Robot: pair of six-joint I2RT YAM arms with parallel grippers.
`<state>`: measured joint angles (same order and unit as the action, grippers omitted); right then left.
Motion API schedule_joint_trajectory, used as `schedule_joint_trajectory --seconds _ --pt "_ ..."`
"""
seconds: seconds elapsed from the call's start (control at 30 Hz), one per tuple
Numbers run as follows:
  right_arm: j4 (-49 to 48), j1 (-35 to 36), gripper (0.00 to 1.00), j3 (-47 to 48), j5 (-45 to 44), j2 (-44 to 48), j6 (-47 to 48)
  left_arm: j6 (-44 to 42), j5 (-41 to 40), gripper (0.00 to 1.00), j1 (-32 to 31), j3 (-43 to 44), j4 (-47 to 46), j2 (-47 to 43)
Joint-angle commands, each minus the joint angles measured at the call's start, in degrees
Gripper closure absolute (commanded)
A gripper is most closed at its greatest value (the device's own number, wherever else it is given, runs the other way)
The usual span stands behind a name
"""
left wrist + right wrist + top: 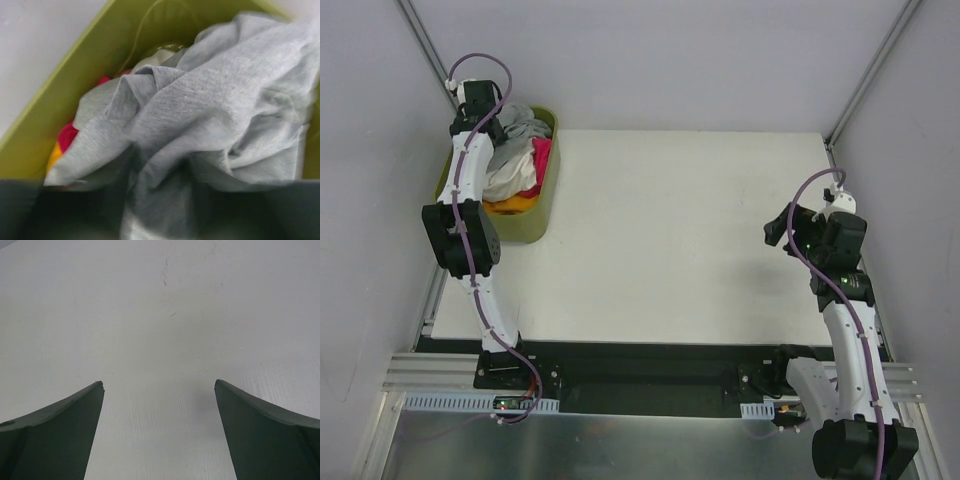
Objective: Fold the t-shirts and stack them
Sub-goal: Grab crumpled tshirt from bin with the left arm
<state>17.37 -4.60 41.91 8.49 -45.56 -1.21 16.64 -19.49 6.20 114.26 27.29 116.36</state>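
Note:
The t-shirts lie heaped in an olive-green tub (533, 226) at the table's back left. In the top view the grey t-shirt (523, 122) is on top, over a white one (508, 176), a magenta-pink one (542, 158) and an orange-yellow one (510, 206). My left gripper (503, 127) reaches into the tub. In the left wrist view the grey t-shirt (225, 90) fills the frame, its folds bunched between my left gripper's (160, 200) dark, blurred fingers. Pink (67, 134) and yellow (54, 156) cloth peek out beneath. My right gripper (159, 385) is open and empty over bare table.
The tub's green wall (100, 55) rises round the pile. The white table (680, 230) stretches between the arms. My right arm (825, 240) stands at the table's right edge. Grey walls and metal frame posts border the table.

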Motion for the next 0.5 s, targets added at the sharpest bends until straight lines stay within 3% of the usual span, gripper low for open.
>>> schedule_joint_trajectory --seconds 0.0,0.03,0.17,0.33,0.47 --pt "-0.31 0.47 0.03 2.91 1.09 0.65 0.86 -1.35 2.34 0.89 -0.04 2.55 0.31 -1.48" --pt "-0.31 0.56 0.03 2.91 1.09 0.74 0.86 -1.61 2.35 1.00 -0.04 2.55 0.31 -2.09" --pt "-0.40 0.91 0.03 3.18 1.79 0.39 0.77 -4.33 4.09 1.00 -0.39 1.68 -0.21 -7.96" --pt "-1.02 1.61 0.03 3.18 3.63 0.38 0.86 -2.58 8.22 1.00 -2.06 -7.81 -1.09 -15.70" --pt "-1.19 2.49 0.03 3.18 3.99 0.91 0.77 -3.54 6.40 1.00 -5.49 -11.86 -3.46 -23.69"
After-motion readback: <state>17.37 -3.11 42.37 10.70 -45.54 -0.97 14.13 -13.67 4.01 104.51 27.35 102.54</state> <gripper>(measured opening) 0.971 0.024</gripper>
